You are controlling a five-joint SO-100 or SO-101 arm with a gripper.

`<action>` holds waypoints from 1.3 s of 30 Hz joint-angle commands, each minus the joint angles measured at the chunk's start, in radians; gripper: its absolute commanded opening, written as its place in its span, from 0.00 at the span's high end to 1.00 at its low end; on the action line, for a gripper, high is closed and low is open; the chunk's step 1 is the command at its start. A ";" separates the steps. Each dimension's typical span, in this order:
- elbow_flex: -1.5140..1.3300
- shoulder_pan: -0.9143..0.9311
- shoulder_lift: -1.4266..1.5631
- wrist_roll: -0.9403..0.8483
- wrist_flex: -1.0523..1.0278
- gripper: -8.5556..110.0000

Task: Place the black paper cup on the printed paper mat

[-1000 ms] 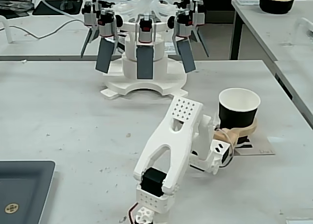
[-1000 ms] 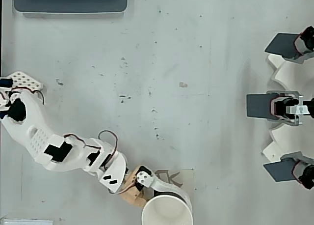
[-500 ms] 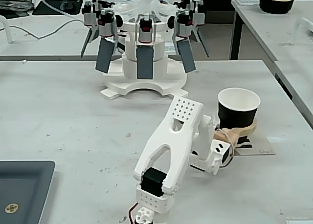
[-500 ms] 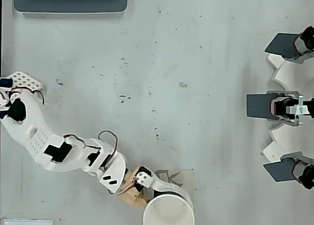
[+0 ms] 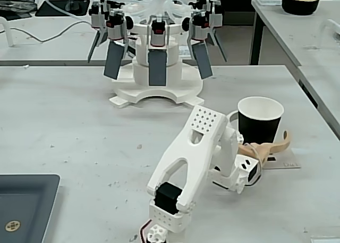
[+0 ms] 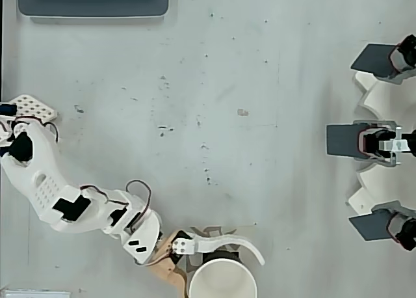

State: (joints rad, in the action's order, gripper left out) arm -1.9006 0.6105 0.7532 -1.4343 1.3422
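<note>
Nearest me in the fixed view is the arm (image 5: 186,168), folded low over the table (image 5: 79,126) and reaching to the right. At its tip the gripper (image 5: 268,142) has its tan fingers (image 5: 281,143) spread around the foot of the black paper cup (image 5: 260,121); from overhead one curved white finger (image 6: 240,246) arcs past the rim and there is a gap, so I read the fingers as wide and not squeezing, though I can't rule out a light touch on the far side. The cup stands upright, and under it a corner of the printed paper mat (image 5: 284,162) shows with its black bars. Overhead, the mat (image 6: 224,231) is barely visible beside the rim.

My judgement: the cup is already on the mat and I am at the release step. The next move calls for drawing the fingers straight back without clipping the cup.

Further off sit the dark tray (image 5: 26,206), the white stand with grey paddles (image 5: 158,62), and a bowl (image 5: 300,1) on the far table.
</note>
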 commanded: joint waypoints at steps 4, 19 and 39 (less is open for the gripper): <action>-0.094 0.009 0.147 0.040 -0.008 0.53; -0.347 0.051 0.437 0.002 -0.118 0.51; -0.876 0.046 0.982 -0.081 -0.121 0.54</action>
State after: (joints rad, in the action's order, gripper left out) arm -2.7504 0.6734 1.6368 -1.5079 1.2164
